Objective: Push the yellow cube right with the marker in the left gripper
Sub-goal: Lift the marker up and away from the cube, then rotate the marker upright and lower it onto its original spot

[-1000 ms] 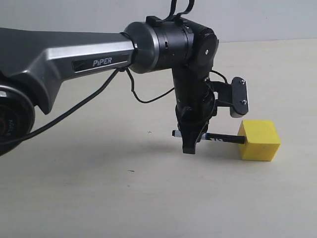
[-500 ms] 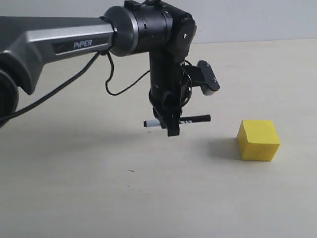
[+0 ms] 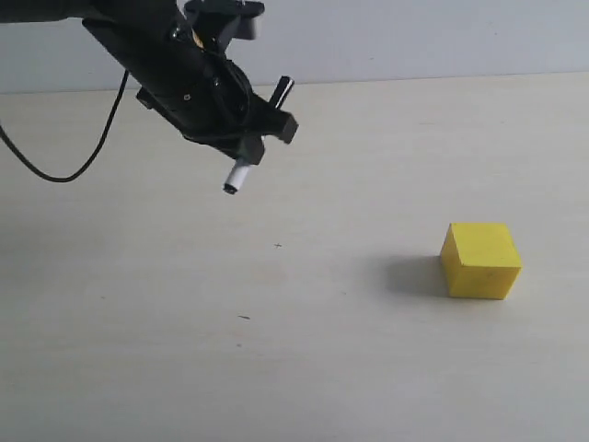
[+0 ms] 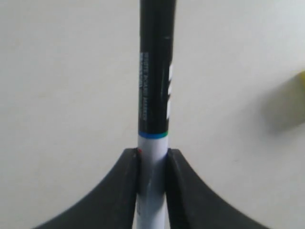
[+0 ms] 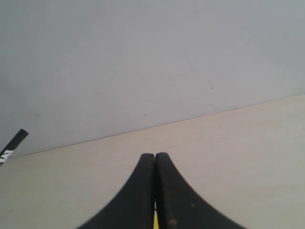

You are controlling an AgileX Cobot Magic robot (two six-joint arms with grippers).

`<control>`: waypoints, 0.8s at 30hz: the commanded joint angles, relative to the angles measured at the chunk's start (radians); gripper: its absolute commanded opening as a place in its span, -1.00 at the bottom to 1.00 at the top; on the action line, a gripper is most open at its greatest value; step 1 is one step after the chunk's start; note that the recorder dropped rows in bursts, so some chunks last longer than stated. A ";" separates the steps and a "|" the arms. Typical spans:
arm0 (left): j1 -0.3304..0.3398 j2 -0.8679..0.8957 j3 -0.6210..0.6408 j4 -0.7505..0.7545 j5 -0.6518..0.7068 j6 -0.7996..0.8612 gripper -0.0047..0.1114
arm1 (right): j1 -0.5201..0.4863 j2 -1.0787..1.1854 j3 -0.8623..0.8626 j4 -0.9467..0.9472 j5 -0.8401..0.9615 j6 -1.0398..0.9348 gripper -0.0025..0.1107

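While gripping the marker (image 3: 236, 177) in left jaws, hanging well left of the yellow cube (image 3: 481, 261) on the counter (image 3: 304, 359); got right jaws pinched together.

**Marker's print too blurred to read**
Small white lettering runs along the black section of the marker (image 4: 155, 95) in the left wrist view, beside bolder white marks. None of it is legible, nor is the white mark near its tip in the right wrist view.

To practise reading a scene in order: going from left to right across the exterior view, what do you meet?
black cable → left gripper, clamping the marker → yellow cube
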 commanded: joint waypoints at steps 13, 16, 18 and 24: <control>-0.080 0.078 0.042 -0.135 0.032 -0.365 -0.92 | -0.006 -0.005 0.004 -0.004 -0.006 -0.004 -0.96; -0.106 0.105 0.042 -0.052 0.007 -0.471 -0.92 | -0.006 -0.005 0.004 -0.004 -0.006 -0.004 -0.96; -0.108 0.114 0.042 -0.029 0.005 -0.506 -0.92 | -0.006 -0.005 0.004 -0.004 -0.006 -0.004 -0.96; -0.108 0.116 0.056 -0.016 0.000 -0.526 -0.92 | -0.006 -0.005 0.004 -0.004 -0.006 -0.004 -0.96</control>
